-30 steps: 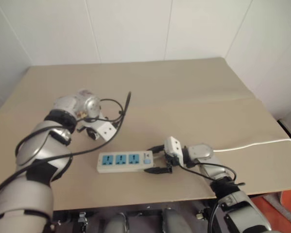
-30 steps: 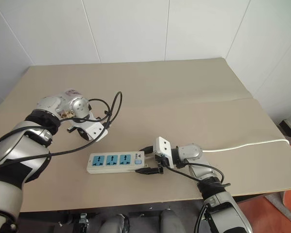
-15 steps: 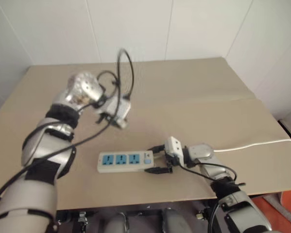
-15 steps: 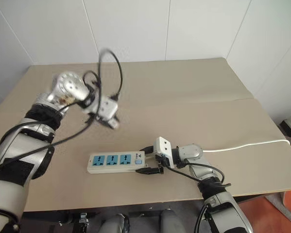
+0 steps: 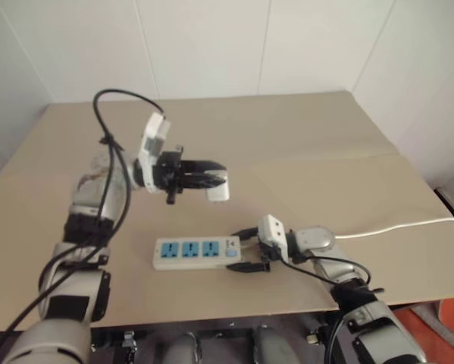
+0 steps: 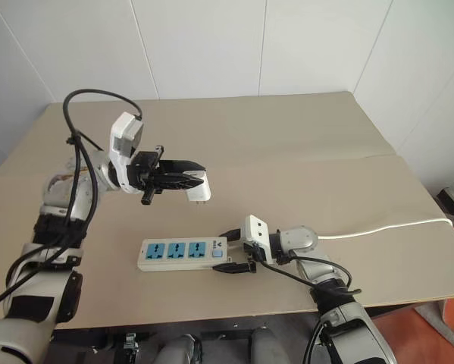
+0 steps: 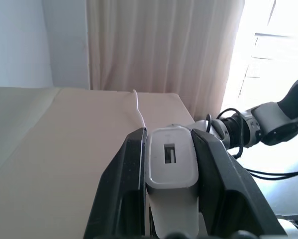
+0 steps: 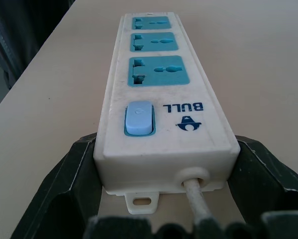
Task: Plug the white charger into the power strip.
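Note:
The white charger point(image 5: 218, 189) hangs in the air above the table, behind and higher than the power strip. My left gripper point(image 5: 215, 178) is shut on it and points level toward the right. In the left wrist view the charger point(image 7: 171, 162) sits between both black fingers point(image 7: 131, 174), its slotted face toward the camera. The power strip point(image 5: 195, 252) lies flat near the table's front edge, three blue sockets up. My right gripper point(image 5: 240, 249) is shut on its switch end, one finger point(image 8: 71, 174) against each side.
The strip's white cable point(image 5: 397, 225) runs right across the table point(image 5: 302, 144) to its right edge. A black cable point(image 5: 117, 95) loops above my left arm. White walls stand behind the table. Open tabletop lies between the charger and the strip.
My left arm has risen and swung right, and its wrist has turned, so the gripper now points right with the charger showing. The right gripper and strip have stayed put.

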`<state>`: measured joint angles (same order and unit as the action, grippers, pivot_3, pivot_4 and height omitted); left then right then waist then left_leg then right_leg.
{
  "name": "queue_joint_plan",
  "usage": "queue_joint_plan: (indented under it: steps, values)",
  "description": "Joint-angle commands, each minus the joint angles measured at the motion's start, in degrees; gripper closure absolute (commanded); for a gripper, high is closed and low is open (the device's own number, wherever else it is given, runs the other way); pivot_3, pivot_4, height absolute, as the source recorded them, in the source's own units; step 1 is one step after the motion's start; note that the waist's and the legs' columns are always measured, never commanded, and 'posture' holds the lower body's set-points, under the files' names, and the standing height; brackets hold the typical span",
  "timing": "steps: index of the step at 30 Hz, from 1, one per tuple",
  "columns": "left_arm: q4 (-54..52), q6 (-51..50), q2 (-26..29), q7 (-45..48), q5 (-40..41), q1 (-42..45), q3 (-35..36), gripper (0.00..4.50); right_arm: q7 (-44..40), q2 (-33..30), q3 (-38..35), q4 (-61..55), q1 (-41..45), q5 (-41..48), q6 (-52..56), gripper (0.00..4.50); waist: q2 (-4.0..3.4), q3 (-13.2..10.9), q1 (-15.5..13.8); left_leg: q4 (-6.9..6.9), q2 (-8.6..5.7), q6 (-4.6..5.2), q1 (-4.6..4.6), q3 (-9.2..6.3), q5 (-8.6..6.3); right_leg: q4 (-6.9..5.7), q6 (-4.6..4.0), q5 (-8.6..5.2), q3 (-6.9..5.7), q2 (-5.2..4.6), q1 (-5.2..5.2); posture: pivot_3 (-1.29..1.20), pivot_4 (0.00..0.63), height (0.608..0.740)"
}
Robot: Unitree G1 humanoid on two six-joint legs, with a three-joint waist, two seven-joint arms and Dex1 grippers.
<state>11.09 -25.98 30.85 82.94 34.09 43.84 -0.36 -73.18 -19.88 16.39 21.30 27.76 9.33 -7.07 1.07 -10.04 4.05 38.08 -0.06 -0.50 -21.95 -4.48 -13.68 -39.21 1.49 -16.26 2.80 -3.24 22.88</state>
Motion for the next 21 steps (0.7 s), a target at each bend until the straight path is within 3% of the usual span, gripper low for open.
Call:
queue_joint_plan:
  steps: [1,8,21]
  values:
    - [-7.81,1.77,-0.54,-3.67,-0.58,-6.68,0.13,3.44,0.27,-0.29,1.55,-0.59,-1.83,-1.29,0.93,1.08,0.00,0.00,-0.08,-0.03,0.01,0.00,0.05,0.00,0.00,0.03,0.00,0.00,0.01,0.00,-0.04,0.00,0.150,0.740]
    - [-13.18,5.22,-0.64,-6.41,-4.29,-14.26,-2.55,3.44,1.10,-0.10,1.73,-0.98,-2.37,-1.36,0.95,1.08,0.03,0.01,-0.35,-0.09,-0.01,-0.02,0.50,0.04,-0.01,0.22,-0.02,0.01,-0.02,-0.02,-0.59,0.00,0.150,0.740]
    - [-10.91,7.59,1.42,-3.44,-6.53,-16.42,-5.43,3.44,0.91,-0.19,2.29,-0.65,-2.43,-1.82,0.62,1.08,0.04,0.02,-0.24,-0.21,-0.01,-0.02,0.66,0.10,-0.01,0.27,-0.01,0.00,0.03,-0.02,-0.69,0.00,0.150,0.740]
